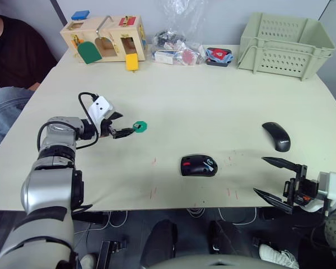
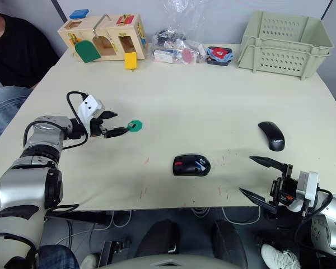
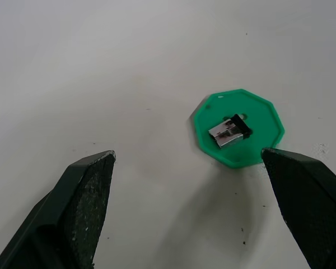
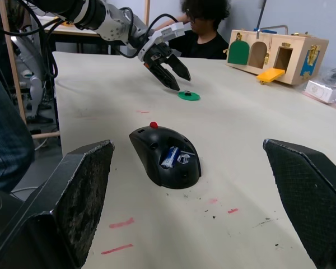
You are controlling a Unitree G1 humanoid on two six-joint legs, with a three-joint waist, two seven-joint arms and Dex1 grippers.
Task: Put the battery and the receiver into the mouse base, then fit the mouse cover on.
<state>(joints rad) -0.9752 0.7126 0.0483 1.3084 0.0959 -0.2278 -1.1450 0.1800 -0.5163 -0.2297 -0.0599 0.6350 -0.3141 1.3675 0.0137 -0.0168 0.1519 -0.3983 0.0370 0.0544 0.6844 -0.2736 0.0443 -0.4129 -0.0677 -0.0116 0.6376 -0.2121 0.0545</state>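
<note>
**Left gripper poised over the receiver**

The left gripper (image 1: pixel 125 132) hangs wide open and empty above the receiver (image 3: pixel 230 131) on its green disc (image 3: pixel 238 128). The battery (image 4: pixel 169 157) sits inside the mouse base (image 1: pixel 199 166) near the table's front edge. The mouse cover (image 1: pixel 276 136) lies toward the right edge. The right gripper (image 1: pixel 275 179) is spread open, holding nothing.

Bare table (image 1: pixel 213 106) rings the mouse base (image 1: pixel 199 166); the mouse cover (image 1: pixel 276 135) (right) lies well apart.
</note>
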